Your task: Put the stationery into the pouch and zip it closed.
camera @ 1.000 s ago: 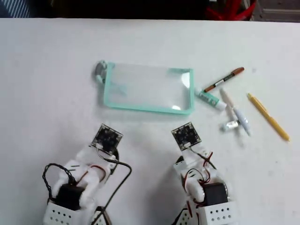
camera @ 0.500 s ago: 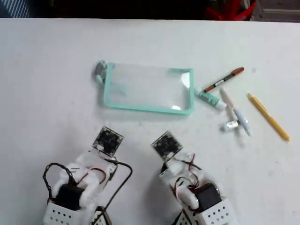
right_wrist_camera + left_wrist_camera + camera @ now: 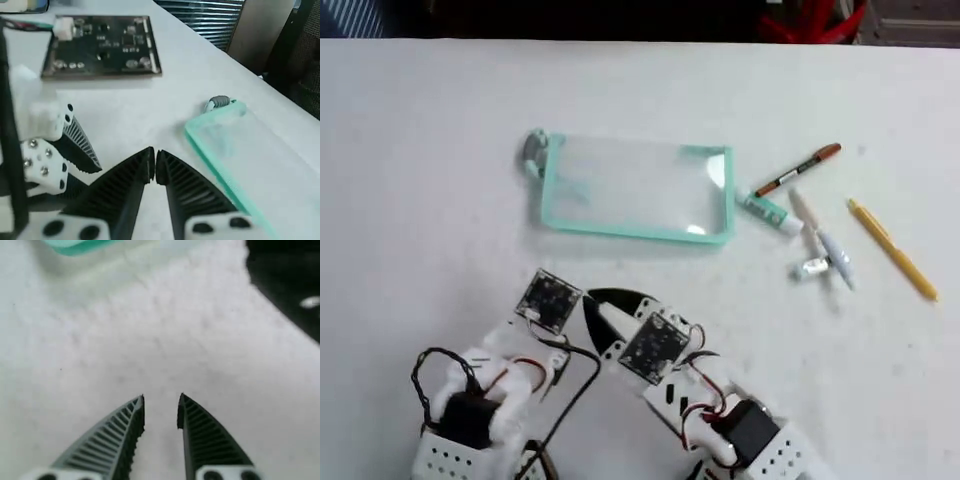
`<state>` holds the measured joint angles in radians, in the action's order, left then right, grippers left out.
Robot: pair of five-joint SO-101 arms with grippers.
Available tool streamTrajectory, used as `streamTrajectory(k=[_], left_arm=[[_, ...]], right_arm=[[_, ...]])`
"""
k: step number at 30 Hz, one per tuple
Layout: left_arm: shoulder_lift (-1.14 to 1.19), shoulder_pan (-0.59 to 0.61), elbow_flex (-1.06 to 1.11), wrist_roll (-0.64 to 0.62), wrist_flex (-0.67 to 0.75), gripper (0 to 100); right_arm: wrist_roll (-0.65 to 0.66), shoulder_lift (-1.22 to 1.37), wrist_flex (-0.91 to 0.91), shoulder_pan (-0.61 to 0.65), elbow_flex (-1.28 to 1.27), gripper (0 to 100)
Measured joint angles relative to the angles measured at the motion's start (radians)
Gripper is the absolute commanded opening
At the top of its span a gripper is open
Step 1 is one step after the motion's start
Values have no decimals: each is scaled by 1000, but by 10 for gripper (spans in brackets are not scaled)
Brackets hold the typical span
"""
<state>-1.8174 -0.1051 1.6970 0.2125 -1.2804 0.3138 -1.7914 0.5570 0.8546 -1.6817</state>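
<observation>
I am seeing the pouch [image 3: 635,190] lying mid-table, with the stationery [image 3: 825,245] scattered just to its right. My left gripper [image 3: 161,407] is hovering slightly parted over bare table [image 3: 200,340]. The right gripper [image 3: 605,305], closed on nothing, is crowding just beside it. Its wrist view is catching the pouch's grey zip pull [image 3: 219,103].

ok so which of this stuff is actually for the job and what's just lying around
For the job: pouch, brown-tipped pen, green-and-white tube, white pen, yellow pen.
Just lying about: red object beyond the table, black cable at its near edge.
</observation>
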Motion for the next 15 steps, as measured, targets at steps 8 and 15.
streamTrajectory(k=[8, 15], left_arm=[[0, 0, 0, 0, 0, 121], [0, 0, 0, 0, 0, 121]], right_arm=[[0, 0, 71, 6, 0, 18], [0, 0, 74, -52, 0, 18]])
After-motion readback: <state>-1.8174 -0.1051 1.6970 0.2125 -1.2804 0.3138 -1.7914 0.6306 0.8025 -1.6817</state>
